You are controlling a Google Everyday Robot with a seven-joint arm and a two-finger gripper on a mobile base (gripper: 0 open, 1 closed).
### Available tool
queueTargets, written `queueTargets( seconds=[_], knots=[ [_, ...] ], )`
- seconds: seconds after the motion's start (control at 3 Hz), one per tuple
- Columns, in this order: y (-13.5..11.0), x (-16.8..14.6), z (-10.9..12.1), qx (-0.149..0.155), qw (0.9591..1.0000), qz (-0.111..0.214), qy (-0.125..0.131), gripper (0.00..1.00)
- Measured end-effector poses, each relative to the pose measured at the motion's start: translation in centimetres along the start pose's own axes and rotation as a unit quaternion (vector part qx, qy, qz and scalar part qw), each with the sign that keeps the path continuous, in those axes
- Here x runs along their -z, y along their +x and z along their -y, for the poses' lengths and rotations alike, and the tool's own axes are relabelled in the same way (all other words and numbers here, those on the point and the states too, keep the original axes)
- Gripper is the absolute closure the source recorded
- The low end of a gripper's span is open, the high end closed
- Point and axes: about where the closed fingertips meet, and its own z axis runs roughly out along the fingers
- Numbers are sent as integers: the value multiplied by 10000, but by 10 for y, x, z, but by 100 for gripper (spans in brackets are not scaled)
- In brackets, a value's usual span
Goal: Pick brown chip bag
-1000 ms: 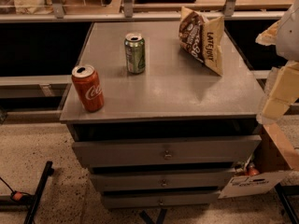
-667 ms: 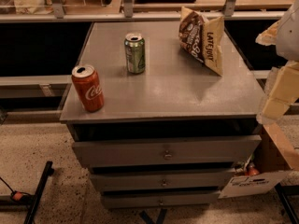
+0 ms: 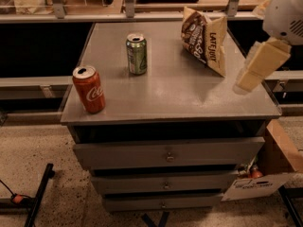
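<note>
The brown chip bag (image 3: 203, 39) stands upright at the back right of the grey cabinet top (image 3: 175, 93). Its dark brown front has white lettering, and its tan side panel reads "LATE JULY". My gripper (image 3: 246, 79) hangs at the right edge of the view, above the cabinet's right side. It is to the right of the bag, a little nearer the camera, and apart from it. It holds nothing that I can see.
A green soda can (image 3: 136, 54) stands at the back middle of the top. A red Coca-Cola can (image 3: 88, 89) stands near the front left corner. The cabinet has drawers (image 3: 166, 154) below. A cardboard box (image 3: 279, 160) sits on the floor at the right. A shelf rail (image 3: 128, 17) runs behind.
My gripper has moved left and a little up, from beyond the cabinet's right edge to over its right side, closer to the bag. The bag and both cans have not moved.
</note>
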Motion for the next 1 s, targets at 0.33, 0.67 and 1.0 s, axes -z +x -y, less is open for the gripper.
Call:
queueTargets(
  seconds=[0.33,0.67,1.0],
  knots=[
    [-6,1,7,-23,9998,97,155,0],
    [-6,1,7,-22,9998,98,155,0],
    [-4,2,12,-123,9996,121,238,0]
  ],
)
